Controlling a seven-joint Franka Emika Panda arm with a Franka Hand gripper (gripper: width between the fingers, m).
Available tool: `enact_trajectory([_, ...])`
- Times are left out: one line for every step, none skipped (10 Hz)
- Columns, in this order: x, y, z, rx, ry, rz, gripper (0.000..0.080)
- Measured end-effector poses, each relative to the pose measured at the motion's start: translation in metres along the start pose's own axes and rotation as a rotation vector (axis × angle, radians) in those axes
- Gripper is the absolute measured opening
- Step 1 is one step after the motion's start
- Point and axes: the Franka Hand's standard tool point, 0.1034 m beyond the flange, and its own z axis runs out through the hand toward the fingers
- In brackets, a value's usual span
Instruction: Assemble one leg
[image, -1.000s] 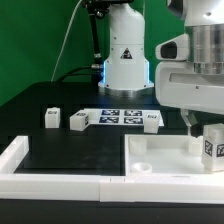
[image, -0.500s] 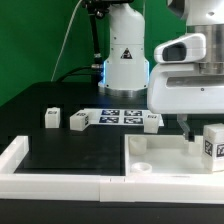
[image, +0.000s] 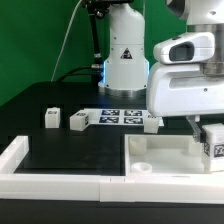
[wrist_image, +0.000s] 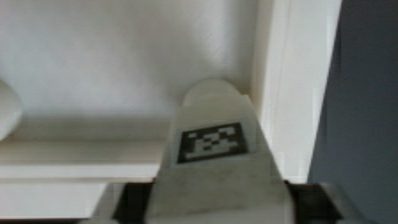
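Black table, white panel (image: 160, 155) at exterior view's right. My gripper (image: 211, 131) is clamped on the leg (image: 213, 143), now slightly lower and further right than a second ago, over the panel's corner; the leg is being screwed in.

You're looking at matt white plastic pretty much everywhere: the leg (image: 213, 142) has a smooth, dull finish with a flat black-and-white printed tag on its face, and the big white panel (image: 165, 158) under it looks like the same smooth, unglossy stuff. The table (image: 60, 150) is a dark matt sheet with a slightly grainy look, while the arm's white shell (image: 126, 50) is glossier, hard plastic catching the light.
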Motion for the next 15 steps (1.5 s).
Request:
enact_trajectory([-0.0002, -0.0009, 0.0001, 0.004, 0.000, 0.097, 0.0290])
enact_trajectory([-0.0010, -0.0011, 0.0001, 0.010, 0.000, 0.287, 0.0291])
enact_trajectory([-0.0028, -0.0007, 0.0002, 0.012, 0.001, 0.471, 0.0291])
enact_trajectory([-0.0033, -0.0007, 0.0015, 0.016, -0.004, 0.639, 0.0291])
enact_trajectory([-0.0035, -0.0009, 0.0019, 0.018, -0.008, 0.822, 0.0291])
enact_trajectory([-0.0040, -0.0021, 0.0024, 0.015, -0.007, 0.984, 0.0291])
enact_trajectory([-0.0042, -0.0029, 0.0027, 0.009, -0.003, 1.139, 0.0292])
enact_trajectory([-0.0038, -0.0015, 0.0027, 0.021, -0.011, 1.283, 0.0292])
enact_trajectory([-0.0035, -0.0010, 0.0026, 0.033, -0.019, 1.368, 0.0292])
enact_trajectory([-0.0035, -0.0010, 0.0026, 0.032, -0.019, 1.406, 0.0295])
enact_trajectory([-0.0034, -0.0009, 0.0025, 0.032, -0.018, 1.321, 0.0295])
enact_trajectory([-0.0027, -0.0006, 0.0017, 0.033, -0.019, 1.266, 0.0502])
enact_trajectory([-0.0023, -0.0021, 0.0013, 0.034, -0.016, 1.172, 0.0607])
enact_trajectory([-0.0024, -0.0027, 0.0012, 0.027, -0.012, 1.018, 0.0637])
enact_trajectory([-0.0024, -0.0042, 0.0009, 0.021, -0.009, 0.854, 0.0637])
